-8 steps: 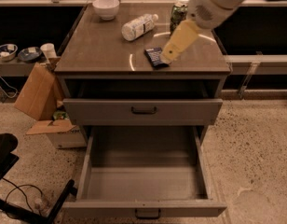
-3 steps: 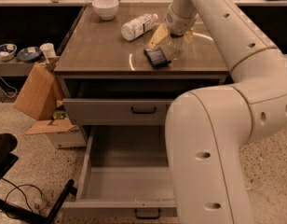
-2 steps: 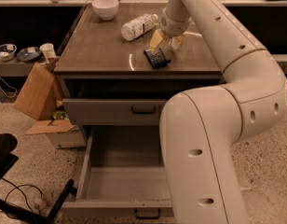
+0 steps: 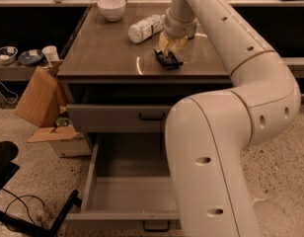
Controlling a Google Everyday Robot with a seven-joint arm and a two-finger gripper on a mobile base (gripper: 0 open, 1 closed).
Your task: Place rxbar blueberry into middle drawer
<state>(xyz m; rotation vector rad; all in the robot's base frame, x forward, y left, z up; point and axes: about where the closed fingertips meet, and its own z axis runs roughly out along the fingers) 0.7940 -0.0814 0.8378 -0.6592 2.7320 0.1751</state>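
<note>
The rxbar blueberry (image 4: 167,59) is a small dark navy bar lying flat on the brown cabinet top (image 4: 107,53), right of centre. My gripper (image 4: 172,47) reaches down from the long white arm and sits directly over the bar's far end, touching or nearly touching it. The middle drawer (image 4: 93,181) is pulled wide open low at the front, a deep grey tray with nothing seen inside. Its right part and right wall are hidden behind my arm.
A white bottle (image 4: 144,27) lies on its side just behind the bar, and a white bowl (image 4: 111,8) stands at the back left. A shorter grey drawer front (image 4: 117,117) is slightly open above. Cardboard boxes (image 4: 41,102) and cables (image 4: 23,209) lie on the floor at the left.
My arm has swung in over the cabinet and the gripper has come down onto the bar from the right. The bar has shifted slightly; the bottle and the drawers have not moved.
</note>
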